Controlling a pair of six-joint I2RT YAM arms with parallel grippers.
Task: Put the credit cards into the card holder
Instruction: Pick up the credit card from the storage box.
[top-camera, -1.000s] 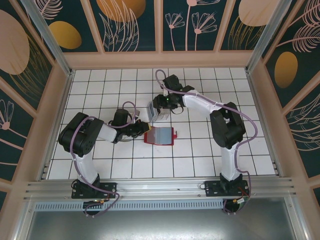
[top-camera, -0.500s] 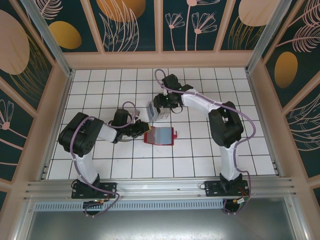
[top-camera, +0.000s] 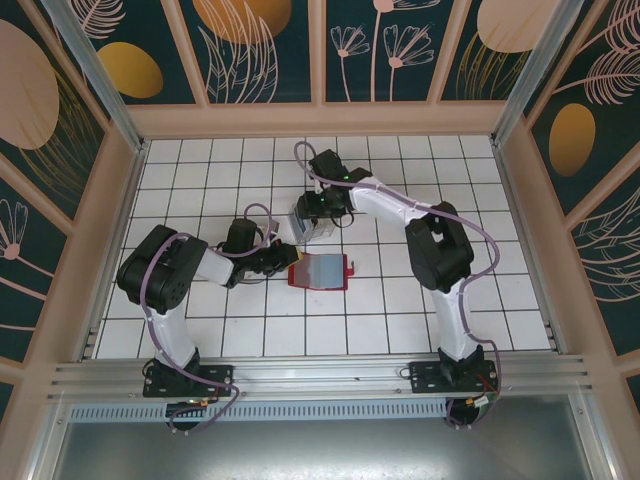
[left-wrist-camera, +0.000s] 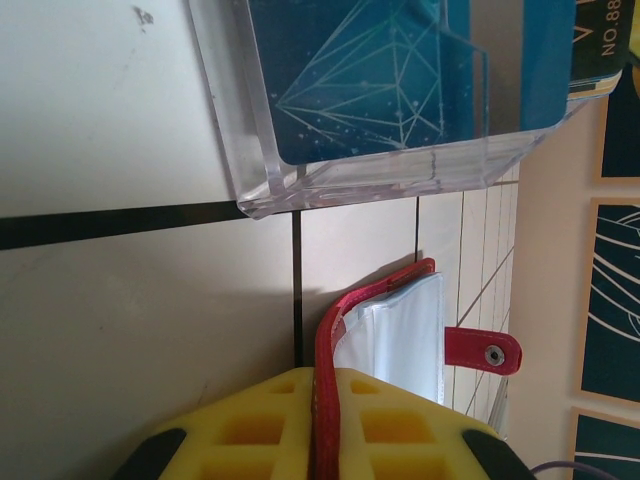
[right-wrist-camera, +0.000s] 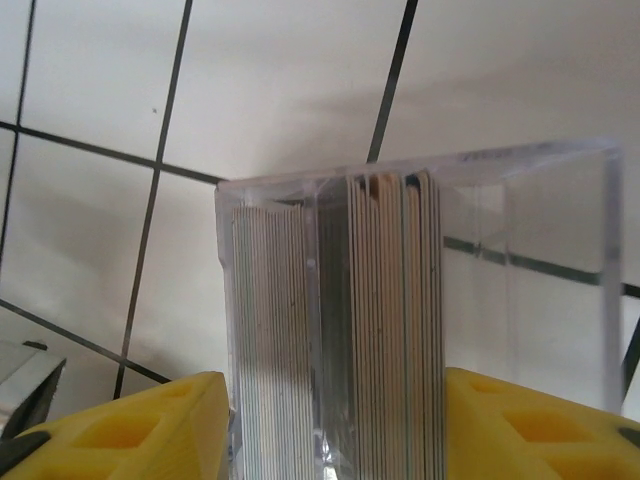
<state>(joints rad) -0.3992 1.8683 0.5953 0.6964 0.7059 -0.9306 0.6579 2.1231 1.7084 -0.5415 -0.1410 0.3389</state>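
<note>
The red card holder (top-camera: 318, 271) lies open on the tiled floor with its pale pockets (left-wrist-camera: 405, 330) facing up. My left gripper (top-camera: 283, 258) is shut on its red cover (left-wrist-camera: 328, 340), which stands on edge between the yellow fingers (left-wrist-camera: 250, 430). Several credit cards (right-wrist-camera: 390, 300) stand packed on edge inside a clear plastic box (right-wrist-camera: 530, 200). A teal card face (left-wrist-camera: 400, 80) shows through the box wall. My right gripper (right-wrist-camera: 335, 385) is part open around the cards in the box, one yellow finger (right-wrist-camera: 150, 425) at each side. The box (top-camera: 306, 222) sits just behind the holder.
Wooden walls with dark flower panels (top-camera: 265, 50) close in the white tiled floor (top-camera: 500, 300) on three sides. An aluminium rail (top-camera: 320, 375) runs along the near edge. The holder's snap tab (left-wrist-camera: 483, 350) sticks out to its right.
My right arm has swung a little to the left, and the clear box has shifted left with it. The left gripper and the card holder have stayed put.
</note>
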